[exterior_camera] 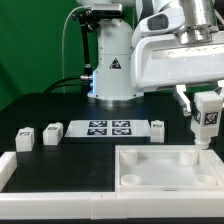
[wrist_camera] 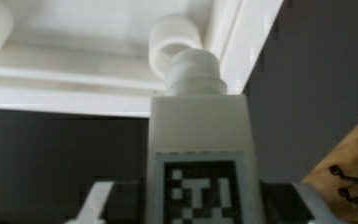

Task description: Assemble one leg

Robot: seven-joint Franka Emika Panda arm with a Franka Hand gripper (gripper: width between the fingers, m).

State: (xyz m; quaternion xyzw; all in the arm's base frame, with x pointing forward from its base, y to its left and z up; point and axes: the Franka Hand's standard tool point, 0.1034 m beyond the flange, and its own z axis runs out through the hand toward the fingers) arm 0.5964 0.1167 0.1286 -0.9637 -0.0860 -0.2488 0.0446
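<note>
White plastic leg [exterior_camera: 206, 128] stands upright, clenched in my end effector [exterior_camera: 206, 104]; my arm [exterior_camera: 180, 50] reaches down at a slant, holding it over a corner socket [wrist_camera: 172, 40] of the tabletop [exterior_camera: 150, 172].

I can read no words or numbers anywhere. My base [exterior_camera: 113, 80] carries a black triangle sign [exterior_camera: 113, 66]; what is inside the triangle is too small to tell. The marker board [exterior_camera: 108, 128] shows four black-and-white square tags. The leg [exterior_camera: 207, 112] I hold bears such tags, one blurred in the wrist view. The loose legs [exterior_camera: 23, 139] each show a tag too.
</note>
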